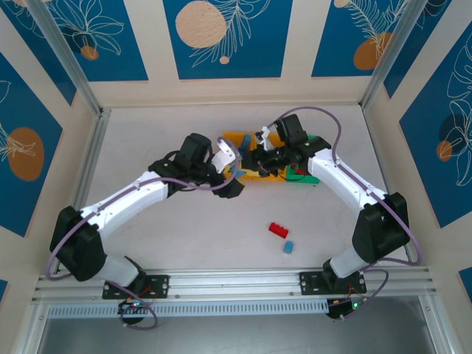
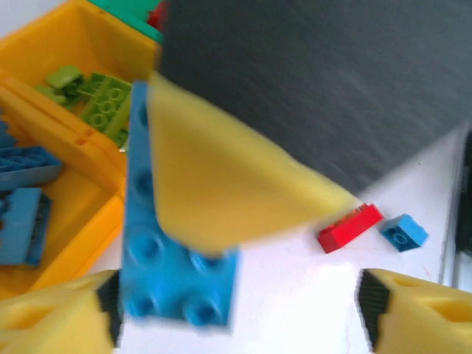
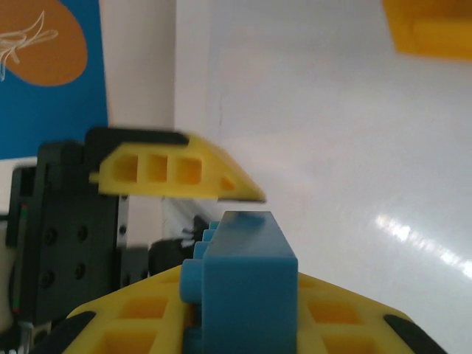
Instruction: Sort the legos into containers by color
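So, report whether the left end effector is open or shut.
Open. Left end effector has its fingers spread wide beside the blue brick.

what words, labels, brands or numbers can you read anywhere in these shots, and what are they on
No text can be read in any view.
Blue wall panels: only white leaf drawings and orange circles, no words.
Light blue plastic brick: its studs are too blurred to show any brand.
Black housing with screw holes: no label can be made out.
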